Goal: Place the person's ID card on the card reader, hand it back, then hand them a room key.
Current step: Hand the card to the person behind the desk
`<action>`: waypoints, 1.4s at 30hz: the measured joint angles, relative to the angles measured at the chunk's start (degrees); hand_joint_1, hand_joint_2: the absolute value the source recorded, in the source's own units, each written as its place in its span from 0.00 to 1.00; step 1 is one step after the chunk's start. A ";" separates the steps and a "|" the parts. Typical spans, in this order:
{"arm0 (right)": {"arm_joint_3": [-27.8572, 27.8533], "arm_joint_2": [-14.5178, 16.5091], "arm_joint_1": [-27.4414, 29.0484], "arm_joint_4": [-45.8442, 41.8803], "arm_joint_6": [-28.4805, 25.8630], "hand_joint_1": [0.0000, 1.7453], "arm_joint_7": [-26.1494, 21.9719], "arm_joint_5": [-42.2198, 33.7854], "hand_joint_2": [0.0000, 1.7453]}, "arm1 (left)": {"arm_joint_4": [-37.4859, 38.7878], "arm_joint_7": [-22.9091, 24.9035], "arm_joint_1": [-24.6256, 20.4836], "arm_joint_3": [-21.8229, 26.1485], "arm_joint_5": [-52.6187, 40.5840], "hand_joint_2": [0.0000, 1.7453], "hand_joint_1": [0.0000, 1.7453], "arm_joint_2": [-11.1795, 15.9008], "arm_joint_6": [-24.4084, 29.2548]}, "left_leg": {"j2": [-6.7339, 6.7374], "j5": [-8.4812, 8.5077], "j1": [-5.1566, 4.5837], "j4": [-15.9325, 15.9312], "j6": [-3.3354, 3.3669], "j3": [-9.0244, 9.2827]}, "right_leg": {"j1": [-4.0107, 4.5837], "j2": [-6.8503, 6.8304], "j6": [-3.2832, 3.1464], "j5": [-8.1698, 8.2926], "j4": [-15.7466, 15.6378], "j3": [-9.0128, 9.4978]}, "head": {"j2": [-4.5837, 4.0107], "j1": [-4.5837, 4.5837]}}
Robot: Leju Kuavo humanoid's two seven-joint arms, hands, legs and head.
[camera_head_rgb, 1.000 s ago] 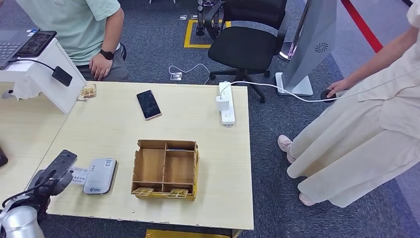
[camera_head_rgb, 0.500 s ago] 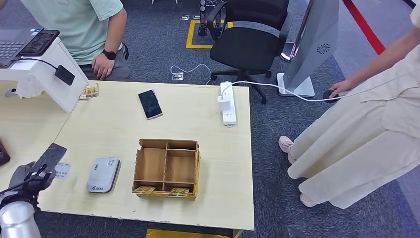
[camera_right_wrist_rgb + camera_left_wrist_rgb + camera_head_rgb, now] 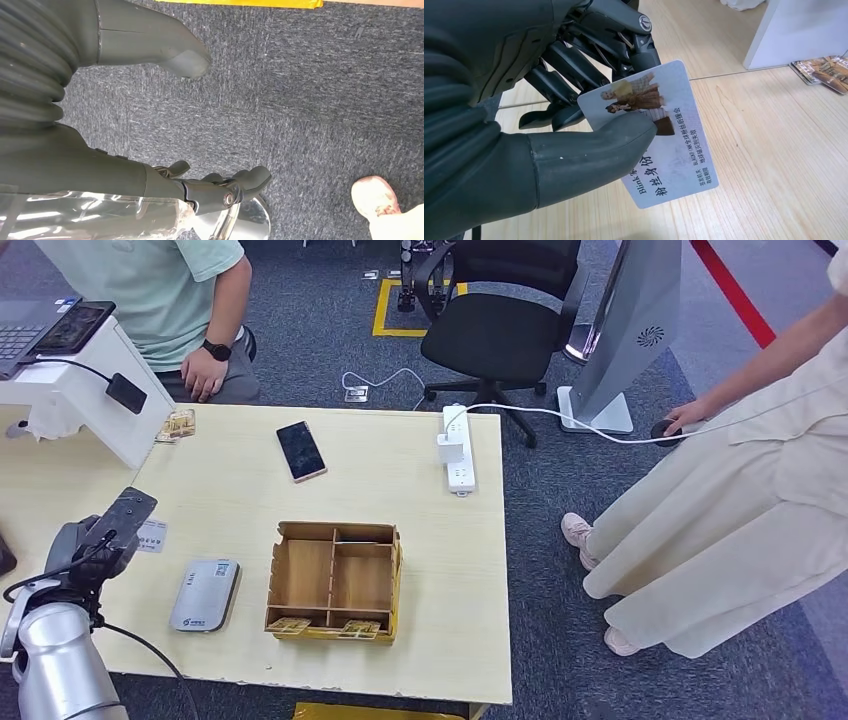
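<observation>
While pinching the ID card (image 3: 659, 135), the left hand (image 3: 100, 540) has risen from the card reader (image 3: 204, 595).

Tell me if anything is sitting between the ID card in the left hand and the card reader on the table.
Nothing visible does. The left hand pinches the ID card above the table's left part, and the grey card reader lies just beyond it with bare tabletop between. The wooden box sits on the reader's far side.
</observation>
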 joint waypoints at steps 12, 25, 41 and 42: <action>-0.09 -0.58 -0.10 0.77 -0.85 0.00 -0.34 -0.19 1.00 | -0.76 0.22 3.26 -2.69 4.09 1.00 1.00 1.89 -1.74 | 0.01 0.00 0.01 0.00 0.00 0.00 | 0.00 0.01 0.00 0.00 0.01 0.00 | -0.01 0.01; 0.01 -2.08 -0.95 3.01 -2.35 0.00 -0.68 -1.52 1.00 | -8.88 1.52 15.40 -7.58 7.99 1.00 1.00 5.22 -4.61 | 0.04 -0.04 0.01 -0.01 -0.05 -0.01 | 0.00 0.05 -0.01 -0.02 0.00 -0.01 | -0.01 -0.01; 1.51 -3.40 -2.70 5.95 -3.28 0.00 -0.68 -2.14 1.00 | -10.91 2.27 21.47 -10.08 6.64 1.00 1.00 6.81 -8.44 | 0.03 -0.04 0.01 -0.01 -0.05 0.00 | 0.01 0.03 -0.01 -0.01 0.00 -0.01 | -0.01 0.01; 1.61 -3.44 -2.84 6.16 -3.42 0.00 -0.68 -2.19 1.00 | -10.86 2.23 21.47 -10.55 6.56 1.00 1.00 6.82 -8.60 | 0.03 -0.04 0.01 -0.01 -0.05 0.00 | 0.01 0.03 -0.01 -0.01 0.00 -0.01 | -0.01 0.00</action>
